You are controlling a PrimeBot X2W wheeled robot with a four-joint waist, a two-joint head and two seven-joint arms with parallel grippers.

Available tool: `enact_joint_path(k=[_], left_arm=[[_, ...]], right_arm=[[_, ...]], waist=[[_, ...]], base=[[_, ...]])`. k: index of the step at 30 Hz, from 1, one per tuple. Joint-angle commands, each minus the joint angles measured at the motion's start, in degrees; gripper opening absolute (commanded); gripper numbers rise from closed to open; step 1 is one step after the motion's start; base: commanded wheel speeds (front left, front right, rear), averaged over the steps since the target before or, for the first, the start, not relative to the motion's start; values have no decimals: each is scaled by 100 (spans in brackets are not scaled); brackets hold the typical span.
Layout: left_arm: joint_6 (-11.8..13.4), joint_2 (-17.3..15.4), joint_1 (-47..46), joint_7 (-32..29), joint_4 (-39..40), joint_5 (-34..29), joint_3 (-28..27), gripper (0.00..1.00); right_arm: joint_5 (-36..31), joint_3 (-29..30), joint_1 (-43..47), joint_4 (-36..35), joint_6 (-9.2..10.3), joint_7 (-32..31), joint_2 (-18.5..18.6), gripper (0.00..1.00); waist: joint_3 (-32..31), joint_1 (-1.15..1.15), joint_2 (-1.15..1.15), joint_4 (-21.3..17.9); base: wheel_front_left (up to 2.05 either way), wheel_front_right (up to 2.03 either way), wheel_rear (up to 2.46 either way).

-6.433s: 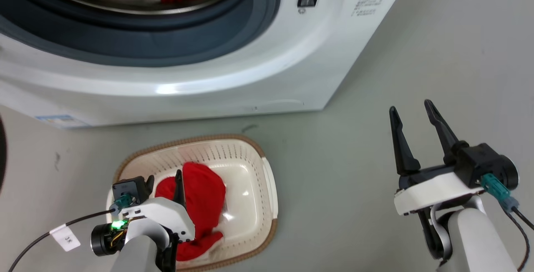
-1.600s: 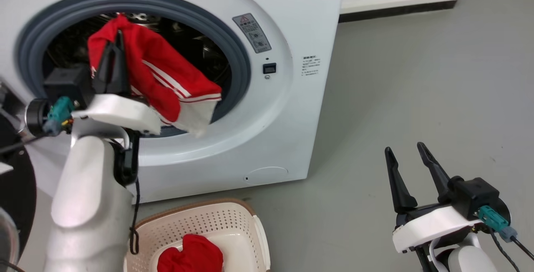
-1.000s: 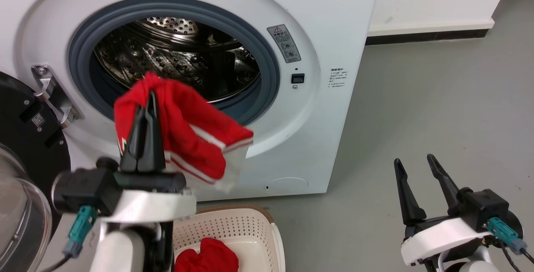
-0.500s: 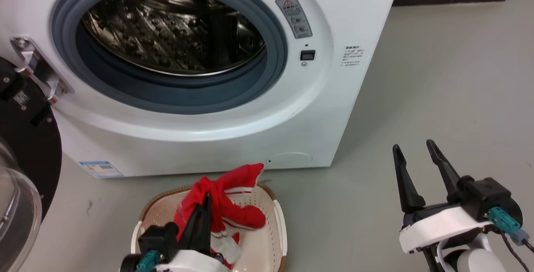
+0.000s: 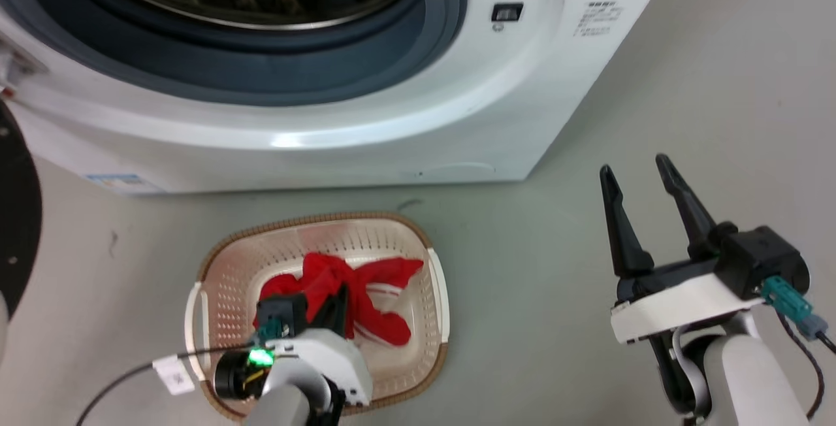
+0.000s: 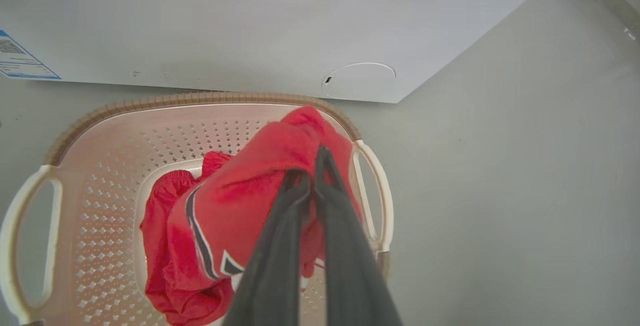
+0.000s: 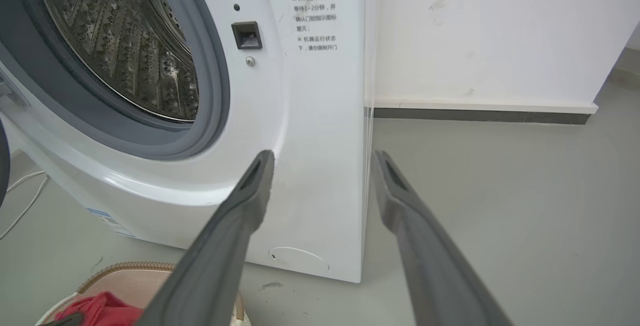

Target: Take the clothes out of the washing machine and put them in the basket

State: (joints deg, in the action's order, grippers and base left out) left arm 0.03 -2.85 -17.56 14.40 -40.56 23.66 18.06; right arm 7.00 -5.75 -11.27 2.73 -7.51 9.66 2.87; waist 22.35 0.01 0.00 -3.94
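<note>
Down at the left, the left gripper [image 6: 311, 173] is hanging low over the basket [image 6: 150, 100]. Its two dark fingers are pressing together, pinching a fold of the red clothes [image 6: 235, 201]. The clothes are lying bunched inside the basket, with one flap reaching toward the rim.

To my eye this fabric is light, soft and floppy. It is going to sag and drop wherever it is let go, so a pinch on any raised fold is enough, and nothing here is fragile. What I'm watching for is a trailing edge draping over the brown rim, or snagging on a fingertip as the jaws part.

Just behind, the washing machine [image 5: 339, 142] is standing close to the basket, leaving only a narrow strip of floor [image 5: 522, 262] between them, so the free room is mostly upward. Its drum [image 7: 125, 51] is looking empty, as far as I can see in.

Over at the right, the right gripper [image 5: 632, 166] is hovering spread wide, holding nothing, with open floor around it.
</note>
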Motion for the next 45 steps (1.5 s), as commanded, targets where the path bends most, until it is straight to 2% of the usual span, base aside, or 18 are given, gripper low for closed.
enact_joint_path(k=[1,5,9,13,16,20,22,23,29,33,39,45], left_arm=[[0,-8,-243,48,-217,68,37,0],[20,-7,-970,60,-1078,353,138,0],[146,-4,-1545,75,-1855,518,111,0],[238,-92,-1981,83,-2516,608,-51,0],[311,-184,-2188,78,-2887,724,-181,0],[242,-185,-2334,52,-3099,901,-315,0],[225,-196,-2350,49,-3168,966,-369,51],[212,-195,-2349,48,-3188,971,-371,100],[16,-107,-2157,84,-3130,995,-350,100],[8,-88,-1895,88,-2762,946,-455,100],[43,-81,-1148,80,-1634,557,-763,100],[97,-44,-589,81,-399,-71,-1024,100]], right_arm=[[-12,-17,-152,18,4,51,1,100],[48,-140,-421,69,4,128,1,100],[113,-297,-669,174,4,227,-1,100],[230,-450,-891,282,4,333,-1,100],[303,-523,-995,388,4,405,-2,100],[357,-528,-1068,544,4,474,-1,100],[374,-504,-1104,624,4,503,-1,100],[382,-494,-1118,670,4,515,-2,100],[229,-352,-930,1002,4,543,0,100],[129,-268,-759,1095,4,549,1,100],[-85,-56,-330,1126,4,542,1,100],[-141,208,55,935,4,413,1,100]], waist=[[423,-1,0,-68],[895,-1,0,-202],[1306,-1,0,-409],[1654,-1,0,-642],[1821,-1,0,-788],[1905,-1,0,-864],[1880,-1,0,-855],[1841,-1,0,-844],[1132,-1,0,-650],[639,-1,0,-560],[-284,-1,0,-416],[-832,-1,0,-270]], base=[[0,0,0],[0,0,0],[0,0,0],[0,0,0],[0,0,0],[0,0,0],[0,0,0],[0,0,0],[0,0,0],[0,0,0],[0,0,0],[0,0,0]])
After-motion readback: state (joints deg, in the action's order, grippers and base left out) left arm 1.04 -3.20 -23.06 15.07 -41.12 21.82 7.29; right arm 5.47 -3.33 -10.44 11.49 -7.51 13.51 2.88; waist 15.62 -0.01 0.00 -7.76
